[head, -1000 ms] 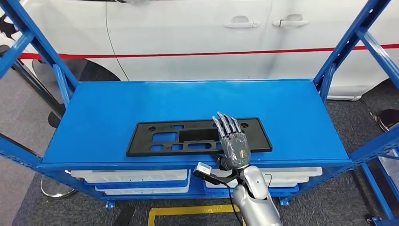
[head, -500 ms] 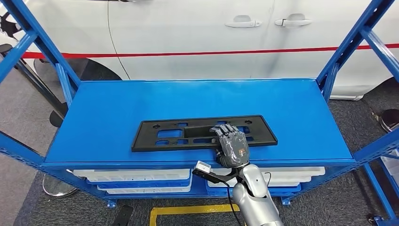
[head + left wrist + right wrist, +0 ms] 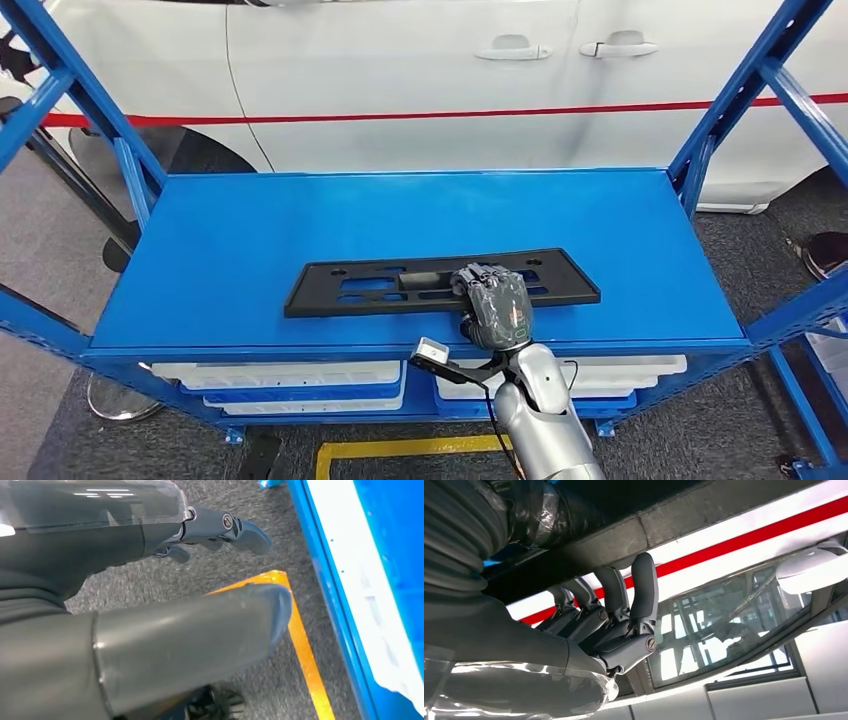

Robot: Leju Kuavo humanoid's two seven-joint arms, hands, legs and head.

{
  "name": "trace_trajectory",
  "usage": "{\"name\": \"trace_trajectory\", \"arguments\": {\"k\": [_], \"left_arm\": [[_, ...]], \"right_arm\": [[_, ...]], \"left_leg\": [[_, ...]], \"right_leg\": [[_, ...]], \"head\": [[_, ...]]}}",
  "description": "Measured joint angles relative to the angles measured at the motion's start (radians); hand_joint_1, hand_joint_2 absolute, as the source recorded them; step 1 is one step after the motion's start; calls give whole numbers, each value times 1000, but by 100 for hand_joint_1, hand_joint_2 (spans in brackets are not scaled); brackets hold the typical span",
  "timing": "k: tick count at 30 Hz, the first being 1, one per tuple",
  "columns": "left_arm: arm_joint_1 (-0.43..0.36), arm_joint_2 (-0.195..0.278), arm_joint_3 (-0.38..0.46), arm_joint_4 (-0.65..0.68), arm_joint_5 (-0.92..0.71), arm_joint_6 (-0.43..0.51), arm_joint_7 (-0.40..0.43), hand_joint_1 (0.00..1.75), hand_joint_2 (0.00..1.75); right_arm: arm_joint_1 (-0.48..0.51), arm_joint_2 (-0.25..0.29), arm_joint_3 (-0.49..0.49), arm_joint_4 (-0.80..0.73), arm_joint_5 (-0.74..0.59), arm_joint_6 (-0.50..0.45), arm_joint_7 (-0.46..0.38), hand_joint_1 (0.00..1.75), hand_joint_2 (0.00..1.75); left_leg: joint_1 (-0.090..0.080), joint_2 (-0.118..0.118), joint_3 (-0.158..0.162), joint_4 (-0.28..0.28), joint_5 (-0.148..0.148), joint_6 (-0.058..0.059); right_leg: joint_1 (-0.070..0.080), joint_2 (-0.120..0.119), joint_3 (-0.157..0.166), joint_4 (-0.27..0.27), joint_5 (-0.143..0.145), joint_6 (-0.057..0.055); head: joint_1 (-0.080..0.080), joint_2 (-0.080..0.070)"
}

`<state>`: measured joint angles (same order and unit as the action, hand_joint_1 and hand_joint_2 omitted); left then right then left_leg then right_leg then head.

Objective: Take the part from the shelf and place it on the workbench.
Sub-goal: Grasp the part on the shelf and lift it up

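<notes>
You see the blue shelf (image 3: pixel 250 250) carrying the long black part (image 3: pixel 380 285), its long axis running left to right near the front edge, right end angled slightly away. Since a second ago the right hand (image 3: pixel 494 303) has curled its fingers (image 3: pixel 644 587) over the part, gripping it and hiding its middle. The left hand (image 3: pixel 150 605) hangs with fingers spread, holding nothing.

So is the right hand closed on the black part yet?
Yes. The right hand has its fingers curled over the part on the shelf.
</notes>
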<state>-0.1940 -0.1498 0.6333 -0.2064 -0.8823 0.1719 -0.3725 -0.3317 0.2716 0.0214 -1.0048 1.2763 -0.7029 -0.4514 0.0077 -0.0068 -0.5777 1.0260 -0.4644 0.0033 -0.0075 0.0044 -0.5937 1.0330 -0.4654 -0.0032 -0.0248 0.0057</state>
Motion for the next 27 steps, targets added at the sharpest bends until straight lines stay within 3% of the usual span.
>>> {"name": "trace_trajectory", "arguments": {"k": [3,5,7,8,9,11,13,14,18,20,22,23,24,25,27], "left_arm": [[1,-1,11,0,9,42,13,0,0],[-2,-4,19,0,17,73,14,0,0],[-5,-6,27,0,22,93,-1,0,0],[-5,-6,31,0,25,96,-13,0,0],[-6,-7,35,0,28,98,-23,0,0],[-8,-7,40,0,30,99,-34,0,0],[-12,-7,42,0,26,101,-37,0,0],[-14,-7,42,0,24,102,-37,0,0],[-19,-7,43,0,21,105,-38,0,0],[-20,-7,43,0,21,98,-40,0,0],[-19,-7,43,0,21,78,-45,0,0],[-18,-7,43,0,22,62,-49,0,0],[-17,-7,43,0,23,45,-52,0,0],[-17,-7,43,0,24,24,-54,0,0],[-17,-7,43,0,25,-16,-56,0,0]], "right_arm": [[5,-1,-2,-24,-11,0,-10,175,175],[10,-1,-4,-59,-39,0,-32,175,175],[16,-1,0,-109,-77,1,-47,175,175],[17,-2,7,-137,-99,1,-43,175,175],[15,-5,19,-167,-120,1,-30,175,175],[0,-13,63,-223,-147,1,14,175,175],[-23,-23,122,-269,-155,1,55,175,175],[-31,-27,148,-287,-156,1,68,175,175],[-43,-36,200,-331,-156,2,85,175,175],[-51,-38,213,-346,-156,2,81,175,175],[-53,-41,226,-355,-157,2,69,175,175],[-53,-44,233,-357,-157,2,65,175,175],[-55,-45,244,-358,-157,2,65,175,175],[-61,-47,261,-358,-156,2,73,175,175],[-91,-49,316,-360,-153,3,119,175,175]], "left_leg": [[4,2,3,-11,8,20],[6,5,4,-18,14,33],[4,5,0,-16,14,37],[4,5,-1,-14,13,38],[3,4,-2,-12,12,38],[3,4,-2,-5,8,35],[-1,4,-4,2,2,27],[-3,4,-6,4,1,22],[-1,3,-16,16,-9,2],[2,3,-51,93,-57,-8],[4,3,-112,225,-117,-15],[5,3,-137,275,-131,-18],[5,3,-150,296,-127,-19],[5,3,-143,276,-102,-18],[4,3,-87,145,-25,-12]], "right_leg": [[-1,1,-4,14,-12,15],[-4,0,-42,96,-64,20],[-5,0,-104,222,-121,23],[-5,0,-124,261,-128,23],[-6,0,-126,264,-115,23],[-6,0,-80,166,-47,19],[-3,0,-29,54,-3,12],[-2,1,-18,26,2,9],[-2,-1,-15,8,3,-8],[-6,-3,-13,3,6,-18],[-5,-4,-14,3,6,-22],[-4,-4,-14,3,5,-23],[-4,-4,-14,4,4,-23],[-4,-3,-14,6,3,-24],[-4,2,-14,9,1,-22]], "head": [[0,0],[0,0],[0,0],[0,0],[0,0],[0,0],[0,0],[0,0],[0,0],[0,0],[0,0],[0,0],[0,0],[0,0],[0,0]]}}
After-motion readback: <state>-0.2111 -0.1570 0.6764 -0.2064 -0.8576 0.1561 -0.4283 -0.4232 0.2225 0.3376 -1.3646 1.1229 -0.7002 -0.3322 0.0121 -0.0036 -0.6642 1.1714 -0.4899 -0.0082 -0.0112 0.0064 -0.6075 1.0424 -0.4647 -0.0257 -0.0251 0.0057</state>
